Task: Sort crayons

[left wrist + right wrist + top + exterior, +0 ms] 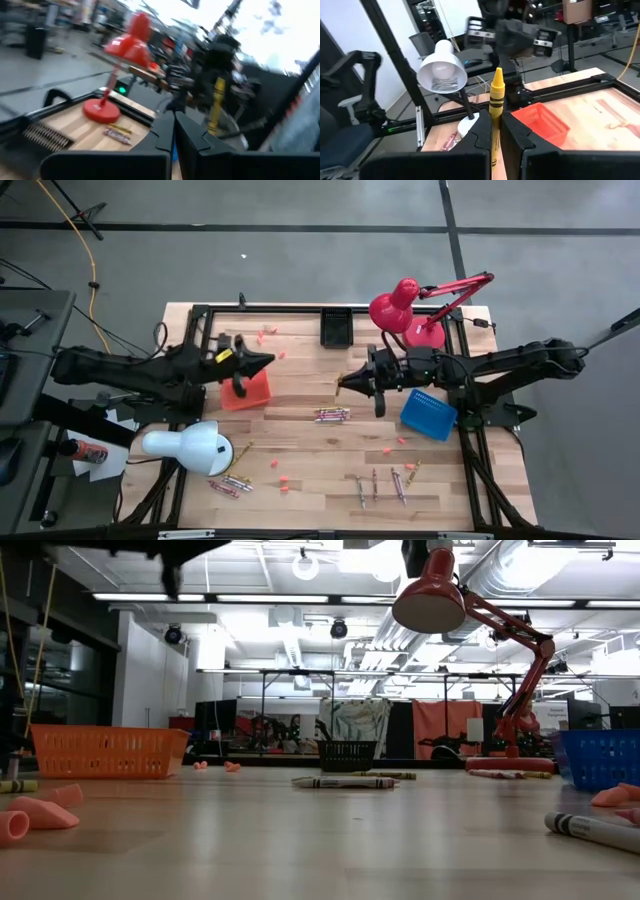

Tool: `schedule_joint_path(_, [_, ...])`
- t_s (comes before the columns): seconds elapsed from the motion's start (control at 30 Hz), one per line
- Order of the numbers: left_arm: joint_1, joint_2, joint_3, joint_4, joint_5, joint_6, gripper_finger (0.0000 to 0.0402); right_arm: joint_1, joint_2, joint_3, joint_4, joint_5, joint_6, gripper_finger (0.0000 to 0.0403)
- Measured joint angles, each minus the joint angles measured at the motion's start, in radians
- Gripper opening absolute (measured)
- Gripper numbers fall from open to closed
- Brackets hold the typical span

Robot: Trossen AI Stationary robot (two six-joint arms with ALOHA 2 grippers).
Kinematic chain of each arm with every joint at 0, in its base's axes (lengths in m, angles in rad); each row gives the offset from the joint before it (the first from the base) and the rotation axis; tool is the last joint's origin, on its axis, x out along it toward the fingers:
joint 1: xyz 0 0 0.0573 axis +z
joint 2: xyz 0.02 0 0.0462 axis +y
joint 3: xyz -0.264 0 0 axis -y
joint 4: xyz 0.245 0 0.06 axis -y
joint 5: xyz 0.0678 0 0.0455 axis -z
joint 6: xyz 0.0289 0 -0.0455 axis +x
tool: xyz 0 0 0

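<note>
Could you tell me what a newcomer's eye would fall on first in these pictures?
Probably the yellow crayon clamped upright in the right gripper, raised above the table's middle. Next, the red lamp at the far edge and the white lamp at the near left corner.

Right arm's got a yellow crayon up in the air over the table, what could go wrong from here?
1. The right gripper pinches the yellow crayon around its middle, both ends standing free of the jaws; it may tilt or slip out.
2. The left gripper hangs shut above the orange basket, facing the right one across a short gap, so a handover or crossing move might knock them together.
3. A dropped crayon might land among the loose crayons below.
</note>
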Motion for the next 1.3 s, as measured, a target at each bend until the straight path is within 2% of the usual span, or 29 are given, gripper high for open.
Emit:
schedule_joint_path(0.1, [0.028, 0.082, 0.067, -0.006, 0.084, 0.053, 0.0003, -0.030, 0.004, 0.000, -0.001, 0.000, 0.040, 0.0007])
schedule_joint_path(0.27, [0.050, 0.142, 0.111, -0.005, 0.144, 0.065, 0.0003, -0.061, 0.004, 0.000, -0.001, 0.000, 0.042, 0.0007])
schedule_joint_path(0.77, [0.050, 0.091, 0.111, 0.004, 0.139, 0.066, 0.0003, -0.058, 0.076, 0.008, 0.007, 0.050, 0.125, 0.0007])
schedule_joint_path(0.83, [0.050, 0.085, 0.111, 0.003, 0.133, 0.067, 0.0003, -0.052, 0.112, 0.045, -0.029, 0.073, 0.136, 0.0007])
schedule_joint_path(0.93, [0.050, 0.085, 0.111, 0.002, 0.105, 0.067, 0.0003, -0.050, 0.209, 0.155, -0.147, 0.094, 0.055, 0.0007])
schedule_joint_path(1.03, [0.050, 0.085, 0.111, 0.004, 0.061, 0.067, 0.0003, -0.052, 0.328, 0.285, -0.353, 0.222, -0.042, 0.0007])
schedule_joint_path(1.13, [0.050, 0.085, 0.111, 0.003, 0.037, 0.066, 0.0003, -0.077, 0.433, 0.391, -0.510, 0.415, -0.105, 0.0007])
schedule_joint_path(1.23, [0.050, 0.085, 0.111, 0.004, 0.036, 0.066, 0.0003, -0.125, 0.517, 0.454, -0.589, 0.582, -0.141, 0.0007])
schedule_joint_path(1.3, [0.050, 0.085, 0.111, 0.004, 0.036, 0.066, 0.0003, -0.168, 0.568, 0.468, -0.619, 0.640, -0.139, 0.0007])
